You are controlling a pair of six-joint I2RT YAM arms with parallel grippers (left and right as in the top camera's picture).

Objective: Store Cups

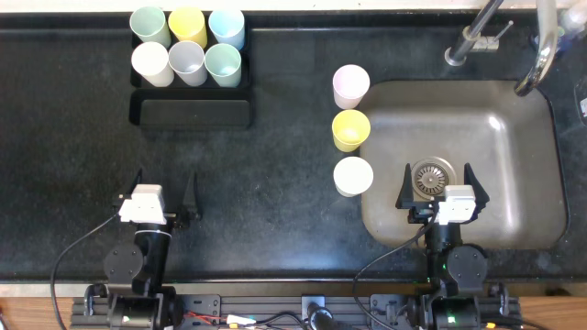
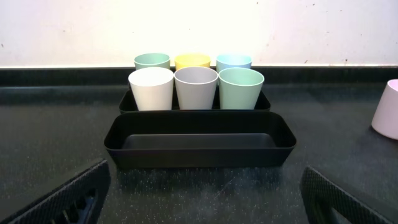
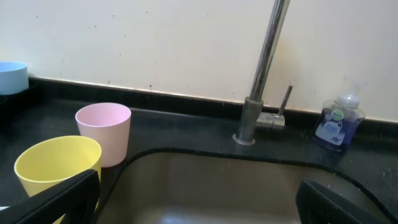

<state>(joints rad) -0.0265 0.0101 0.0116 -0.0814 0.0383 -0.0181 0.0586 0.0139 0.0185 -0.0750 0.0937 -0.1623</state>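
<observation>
Three loose cups stand in a column along the sink's left rim: a pink cup (image 1: pixel 350 85) (image 3: pixel 104 133) (image 2: pixel 386 109) farthest back, a yellow cup (image 1: pixel 350 129) (image 3: pixel 58 170) in the middle, a white cup (image 1: pixel 353 176) nearest. Two black trays sit at the back left. The far tray (image 1: pixel 140 75) holds several upright cups; the near tray (image 1: pixel 191 113) (image 2: pixel 199 140) has nothing in it. My left gripper (image 1: pixel 165 195) (image 2: pixel 202 193) stands open near the front, facing the trays. My right gripper (image 1: pixel 438 186) (image 3: pixel 199 199) is open over the sink, right of the white cup.
A steel sink (image 1: pixel 514 147) fills the right side, with a drain (image 1: pixel 432 176), a tap (image 1: pixel 472 37) (image 3: pixel 264 68) at its back and a soap bottle (image 3: pixel 339 121) beside it. A wall runs behind the dark counter (image 1: pixel 275 192).
</observation>
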